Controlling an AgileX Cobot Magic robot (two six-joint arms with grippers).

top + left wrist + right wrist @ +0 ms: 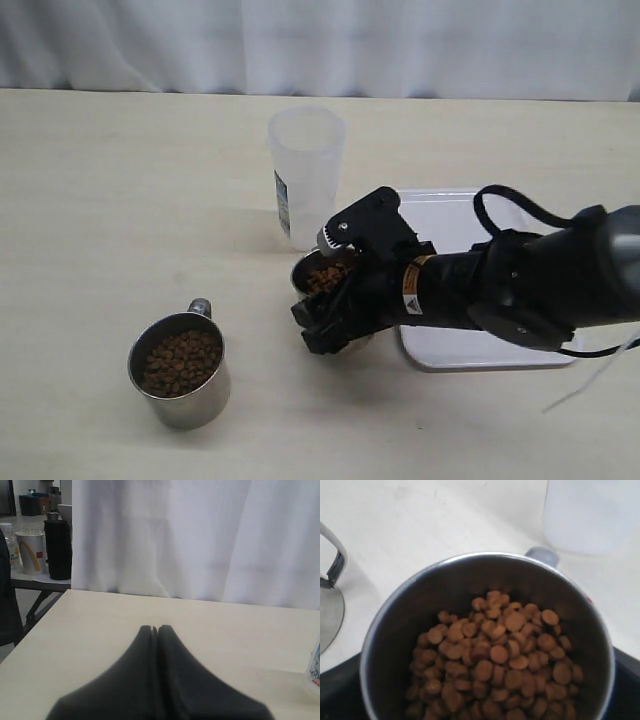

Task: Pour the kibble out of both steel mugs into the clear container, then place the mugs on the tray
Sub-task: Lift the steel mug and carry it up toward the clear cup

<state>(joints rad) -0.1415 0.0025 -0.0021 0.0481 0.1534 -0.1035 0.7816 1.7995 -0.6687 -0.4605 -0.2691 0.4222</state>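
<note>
One steel mug [178, 368] stands free at the front left of the table, holding kibble [182, 360]. The second steel mug [322, 276], also holding kibble [495, 655], sits between the dark fingers of my right gripper [335, 303], which is shut on it just in front of the clear container [305, 170]. In the right wrist view this mug's rim [485, 560] fills the frame, with the container [590, 515] beyond it. The white tray [440, 215] lies under my right arm. My left gripper [155, 628] is shut on nothing, above bare table, and does not show in the exterior view.
A white curtain [320, 40] hangs behind the far table edge. In the left wrist view a side table with a bucket [31, 552] and a black flask [59, 547] stands beyond the table's corner. A cable [500, 205] loops over the tray.
</note>
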